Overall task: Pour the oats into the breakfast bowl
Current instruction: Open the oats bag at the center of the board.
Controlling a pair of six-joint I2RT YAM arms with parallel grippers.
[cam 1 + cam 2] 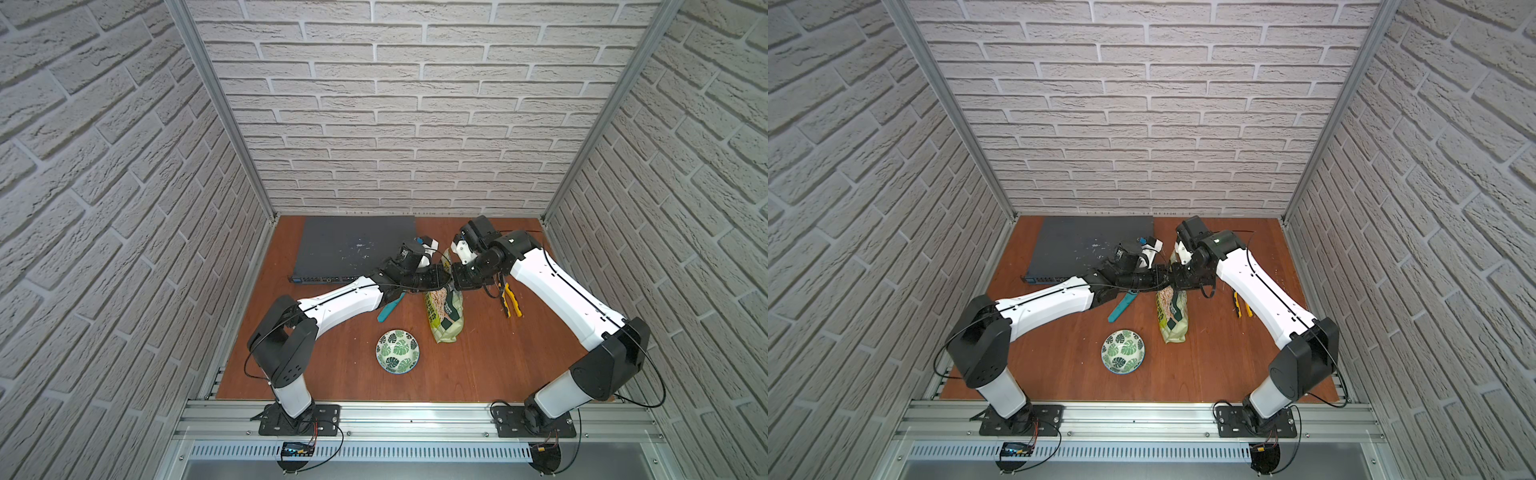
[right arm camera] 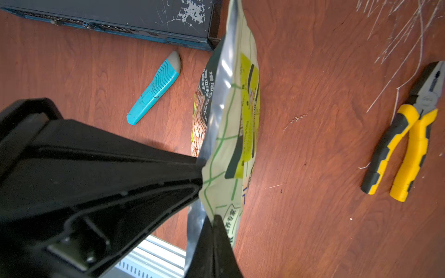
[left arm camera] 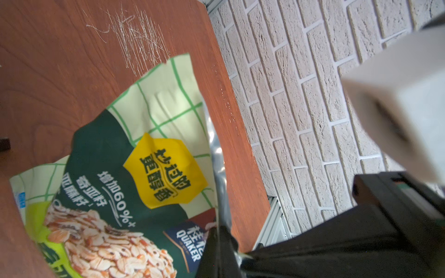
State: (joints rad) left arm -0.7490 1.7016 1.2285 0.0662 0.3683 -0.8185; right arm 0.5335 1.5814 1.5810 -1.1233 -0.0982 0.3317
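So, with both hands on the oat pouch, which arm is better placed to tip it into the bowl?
Probably left. Both the left hand and right hand are shut on the pouch top, but the bowl sits on the left arm's side of the pouch.

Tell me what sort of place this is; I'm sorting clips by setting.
Probably a mock-up robot test cell, not a kitchen: brick-print wall panels in aluminium framing, a network switch and pliers on the tabletop.
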